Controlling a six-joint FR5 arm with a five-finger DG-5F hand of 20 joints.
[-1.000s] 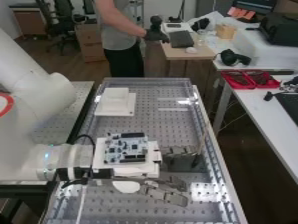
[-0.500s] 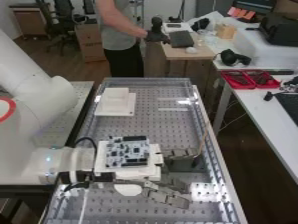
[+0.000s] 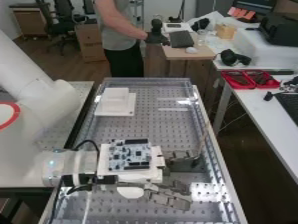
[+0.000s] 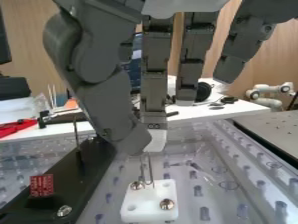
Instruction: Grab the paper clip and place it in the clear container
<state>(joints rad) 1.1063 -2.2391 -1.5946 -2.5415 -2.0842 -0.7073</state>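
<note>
One hand (image 4: 157, 75): its thumb (image 4: 96, 65) appears still apart from the fingertips in the wrist view, not yet pinching the paper clip, while the other fingers hang straighter and spread apart.
Paper clip (image 4: 150, 172): a thin wire loop, upright, its top end lost at the thumb tip and its lower end at the white block.
White block (image 4: 149, 201): directly beneath, with two screws in its face; whether the clip is free of it or just in front, I cannot tell.
Circuit board (image 3: 130, 154): carried above the wrist, it sits slightly closer to the bench's near end than it does a second ago, and the hand has shifted with it.
Meaning of the shift: a small correction at the clip, as I judge it from my remote seat, rather than the carry itself; the job looks to be at the grasp.
Black bar (image 4: 76, 175): beside the block, bearing a thin upright rod (image 4: 78, 145) that I would avoid brushing.
Pale edges (image 3: 174, 109): farther along the bench, possibly those of the clear container; I cannot be certain.
Next move: I would close on the clip and lift straight up with a steady pinch, since thin wire could twist or slip, before crossing to the container.
</note>
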